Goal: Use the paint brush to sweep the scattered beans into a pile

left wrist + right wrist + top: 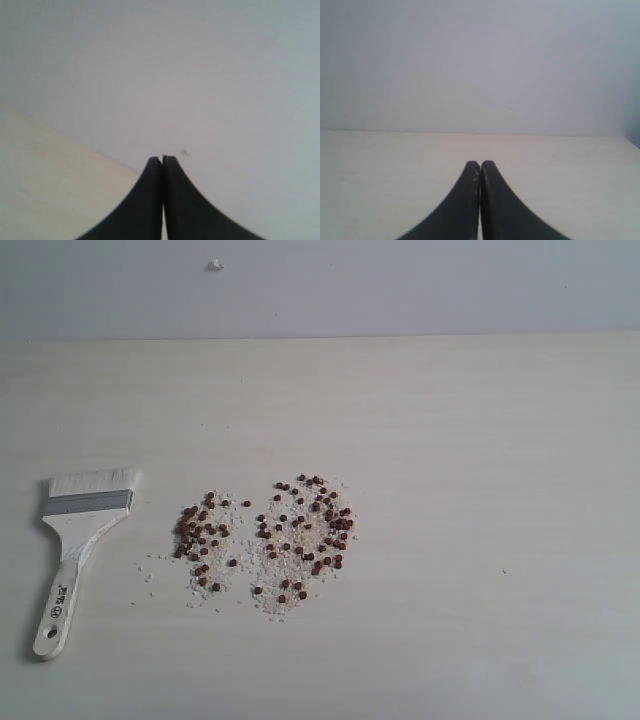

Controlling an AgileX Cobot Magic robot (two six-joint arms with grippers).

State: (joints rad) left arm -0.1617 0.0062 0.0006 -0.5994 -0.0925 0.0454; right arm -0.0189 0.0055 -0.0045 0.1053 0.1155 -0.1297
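Pale wood-grain laminate covers the table, and everything of the task lies on it. Nearest the exterior camera, the rounded handle end of the paint brush, with its hole, is seen; the handle runs away from the camera and slightly rightward to the silver ferrule, and the whitish bristles fan out at the far end. The brush lies flat, untouched by either arm.

Just right of the brush, the scattered beans are spread in two loose patches over a bed of off-white crumbs. The smaller patch is nearer the brush, level with its ferrule and upper handle. The larger patch is further right and reaches a little farther from the camera. A narrow strip with few beans is seen between the two patches. A few stray crumbs lie between the brush handle and the smaller patch. No compact mound has been formed.

Beyond the table's far edge, a plain grey-white wall is seen, with a small pale speck on it above the beans.

Neither arm is seen in the exterior view. In the left wrist view, the left gripper is held level, well above the table, with its black fingertips pressed together on nothing, aimed at the wall. In the right wrist view, the right gripper is likewise raised, fingertips together and empty, aimed across bare tabletop toward the wall.
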